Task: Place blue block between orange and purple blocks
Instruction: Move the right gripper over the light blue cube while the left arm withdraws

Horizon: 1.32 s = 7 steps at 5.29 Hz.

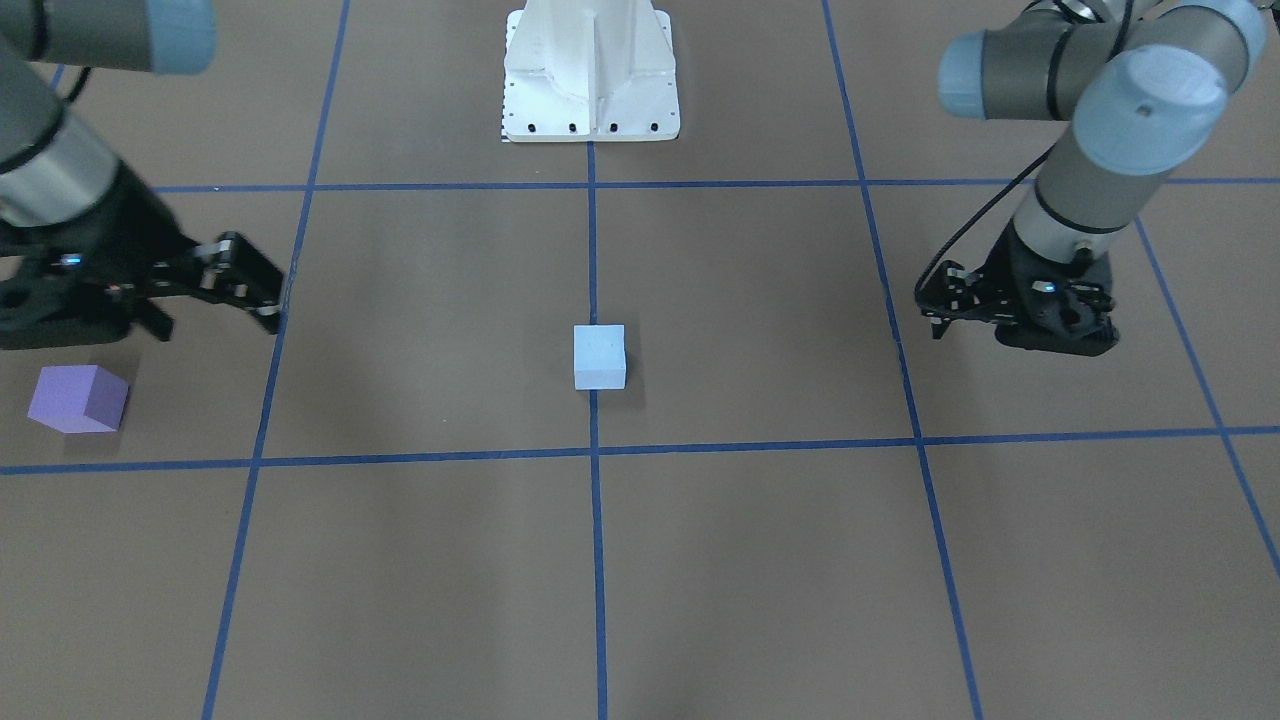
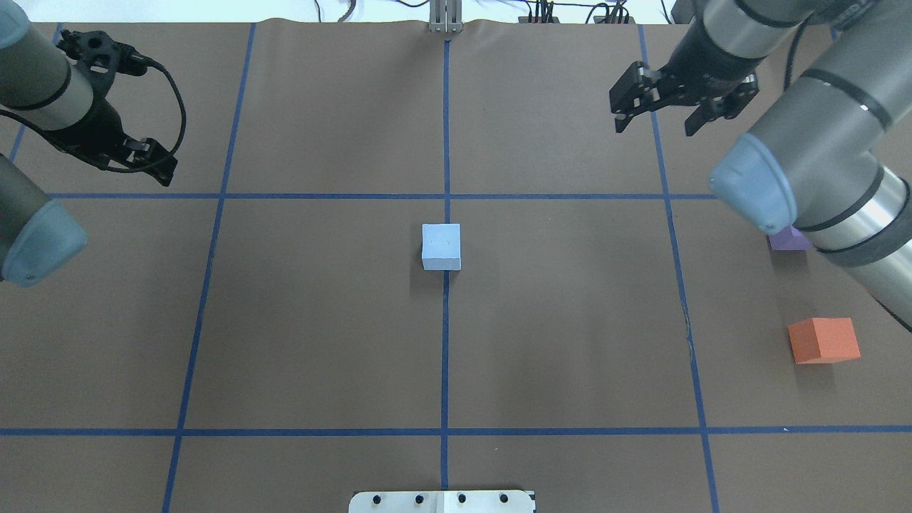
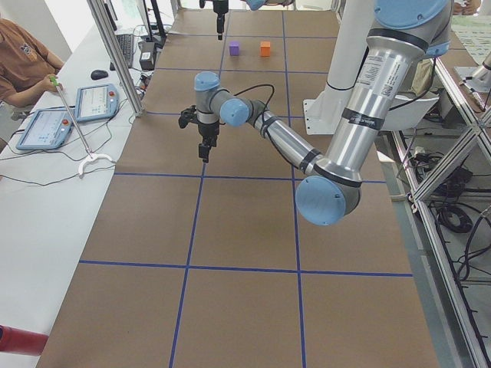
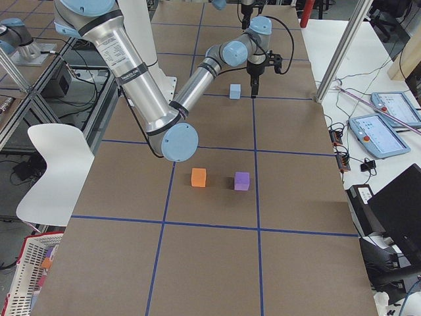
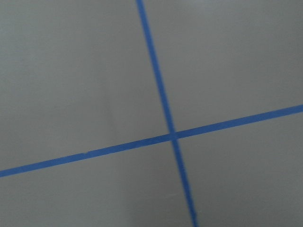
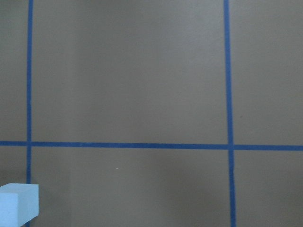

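The blue block (image 2: 441, 246) lies on the table's centre line, also in the front view (image 1: 600, 356) and at the bottom left corner of the right wrist view (image 6: 18, 203). The orange block (image 2: 823, 340) and the purple block (image 2: 787, 240) lie far to the right with a gap between them (image 4: 198, 177) (image 4: 242, 181); my right arm partly covers the purple one from above. My right gripper (image 2: 655, 122) hangs open and empty beyond and to the right of the blue block. My left gripper (image 2: 146, 162) looks open and empty at the far left.
Blue tape lines divide the brown table into squares. The white robot base (image 1: 590, 70) stands at the table's near edge on the centre line. An operator with tablets sits beyond the far side (image 3: 23, 54).
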Each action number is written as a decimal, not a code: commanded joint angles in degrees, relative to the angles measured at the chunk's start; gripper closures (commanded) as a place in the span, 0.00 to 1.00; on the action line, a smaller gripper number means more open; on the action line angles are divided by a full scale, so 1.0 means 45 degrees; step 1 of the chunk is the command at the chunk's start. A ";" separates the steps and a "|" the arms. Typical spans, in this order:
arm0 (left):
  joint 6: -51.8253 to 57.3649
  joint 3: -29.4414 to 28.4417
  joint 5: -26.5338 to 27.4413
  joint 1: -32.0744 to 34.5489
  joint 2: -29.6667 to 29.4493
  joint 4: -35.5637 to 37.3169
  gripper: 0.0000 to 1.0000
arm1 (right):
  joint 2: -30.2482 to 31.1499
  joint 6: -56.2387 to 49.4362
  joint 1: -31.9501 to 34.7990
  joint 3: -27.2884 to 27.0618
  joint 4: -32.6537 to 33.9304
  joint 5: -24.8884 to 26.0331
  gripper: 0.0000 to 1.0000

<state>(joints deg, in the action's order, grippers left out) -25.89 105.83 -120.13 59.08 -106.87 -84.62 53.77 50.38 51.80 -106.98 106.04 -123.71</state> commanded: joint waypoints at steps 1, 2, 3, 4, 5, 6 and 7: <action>0.1802 0.0019 -0.0063 0.0950 0.1088 -0.0082 0.00 | -0.2013 0.1395 -0.2264 0.1379 -0.0028 0.1256 0.00; 0.1827 -0.0040 -0.0063 0.0972 0.1169 -0.0101 0.00 | -0.3689 0.1982 -0.2930 0.3498 -0.0416 0.1783 0.00; 0.1847 -0.0079 -0.0063 0.0972 0.1170 -0.0101 0.00 | -0.4073 0.1968 -0.3420 0.4756 -0.1309 0.2155 0.00; 0.1827 -0.0079 -0.0063 0.0972 0.1170 -0.0101 0.00 | -0.4154 0.1813 -0.3696 0.5542 -0.2227 0.2449 0.00; 0.1827 -0.0079 -0.0063 0.0972 0.1170 -0.0101 0.00 | -0.4174 0.1715 -0.3853 0.6188 -0.2836 0.2471 0.00; 0.1827 -0.0079 -0.0063 0.0972 0.1170 -0.0101 0.00 | -0.4174 0.1695 -0.4126 0.6640 -0.3054 0.2820 0.00; 0.1827 -0.0079 -0.0063 0.0953 0.1170 -0.0101 0.00 | -0.4174 0.1675 -0.4283 0.6876 -0.3057 0.2978 0.00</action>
<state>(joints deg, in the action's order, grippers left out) -17.66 105.47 -120.41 63.44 -101.60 -85.08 35.01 58.03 33.35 -77.45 92.73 -111.18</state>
